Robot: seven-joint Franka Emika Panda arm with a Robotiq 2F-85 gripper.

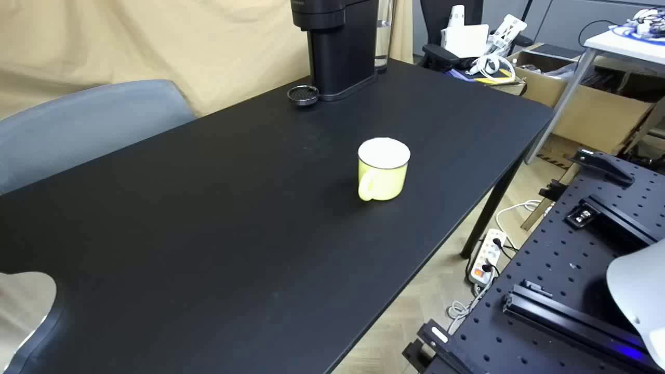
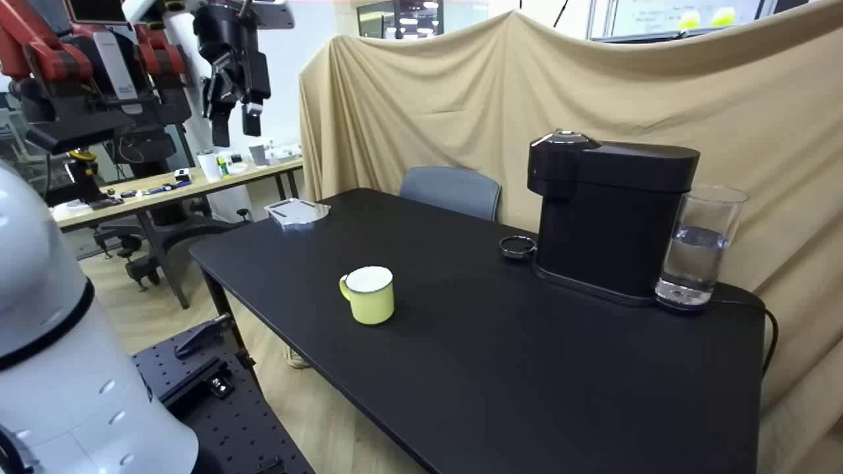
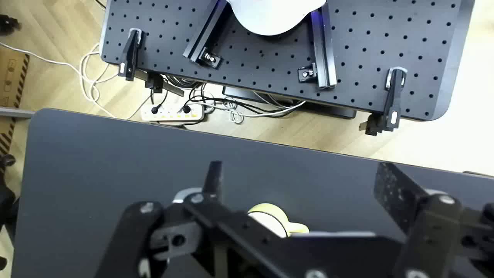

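Note:
A yellow mug with a white inside (image 1: 383, 176) stands upright on the black table (image 1: 234, 249). In an exterior view the same mug (image 2: 372, 306) has its handle pointing left. My gripper (image 2: 236, 128) hangs high at the upper left of that view, well above the tabletop, fingers pointing down. The wrist view shows the gripper (image 3: 300, 177) wide open, nothing between its fingers. Below it the mug (image 3: 270, 214) is partly hidden behind the gripper's own linkage; part of the rim and the handle show. The gripper touches nothing.
A black coffee machine (image 2: 593, 224) with a water tank (image 2: 698, 257) and a small round drip tray (image 2: 517, 247) stands along the curtain side. A pale flat plate (image 2: 296, 212) lies at the table's far end. A grey chair (image 2: 451, 191) is behind. The perforated robot stand (image 3: 262, 65) borders the table.

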